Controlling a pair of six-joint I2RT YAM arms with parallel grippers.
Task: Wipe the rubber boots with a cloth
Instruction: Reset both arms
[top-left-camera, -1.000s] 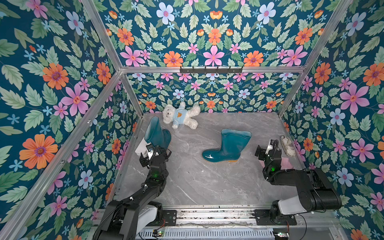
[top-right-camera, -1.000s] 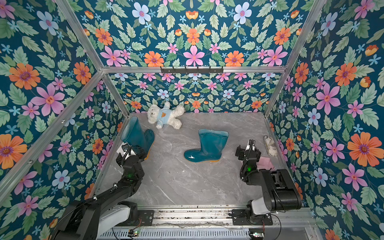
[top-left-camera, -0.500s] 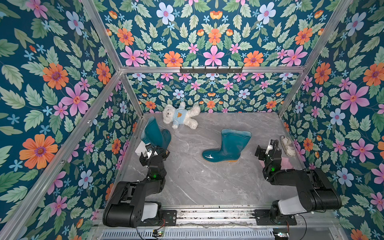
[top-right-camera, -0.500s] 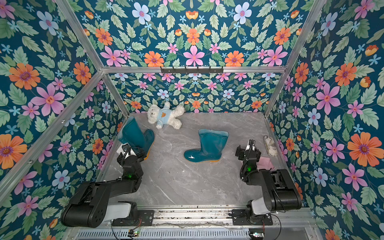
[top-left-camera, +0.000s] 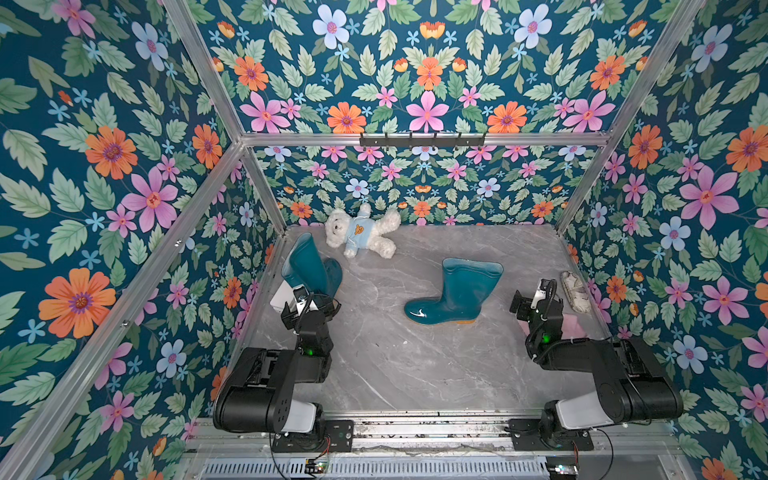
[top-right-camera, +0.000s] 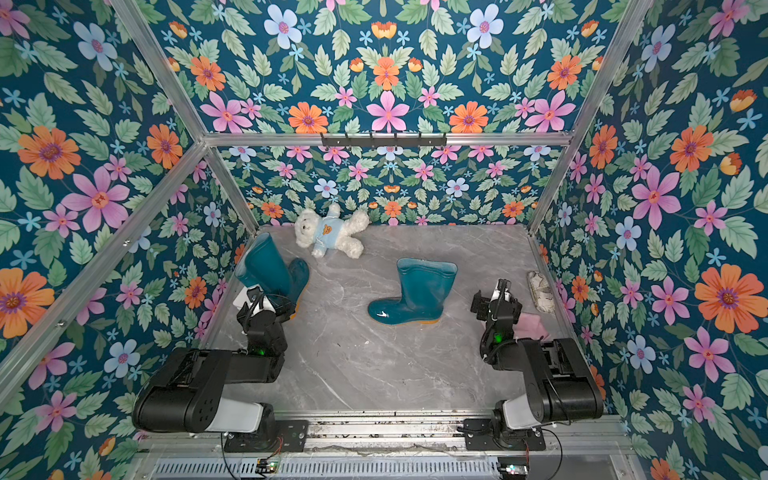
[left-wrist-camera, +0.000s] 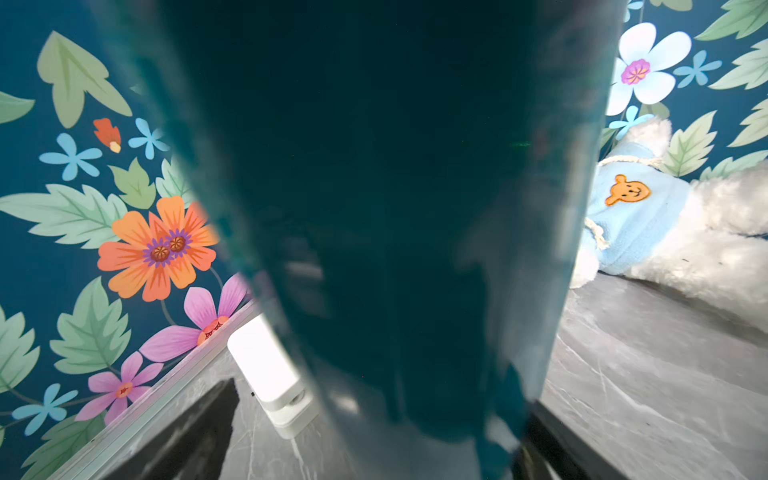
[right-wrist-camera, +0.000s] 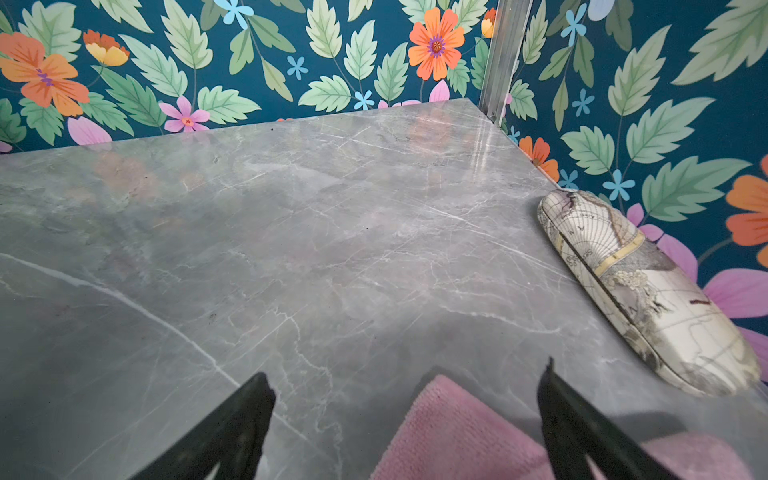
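One teal rubber boot (top-left-camera: 453, 291) (top-right-camera: 411, 291) stands upright mid-table, its toe pointing left. The other boot (top-left-camera: 309, 266) (top-right-camera: 270, 266) leans by the left wall. My left gripper (top-left-camera: 308, 300) (left-wrist-camera: 382, 392) is open right in front of that boot. The boot's dark shaft (left-wrist-camera: 395, 208) fills the space between the jaws; one finger is clearly apart from it. A pink cloth (right-wrist-camera: 457, 432) (top-left-camera: 575, 326) lies flat by the right wall. My right gripper (right-wrist-camera: 406, 370) (top-left-camera: 532, 297) hangs open just above the cloth's corner, holding nothing.
A white teddy bear (top-left-camera: 361, 232) in a blue shirt lies at the back left. A map-print case (right-wrist-camera: 648, 299) (top-left-camera: 575, 291) rests along the right wall. A white box (left-wrist-camera: 270, 374) sits between the left boot and the wall. Floral walls close in three sides.
The left arm's rear links have moved forward toward the table while its gripper stayed by the left boot. The right arm has not moved.
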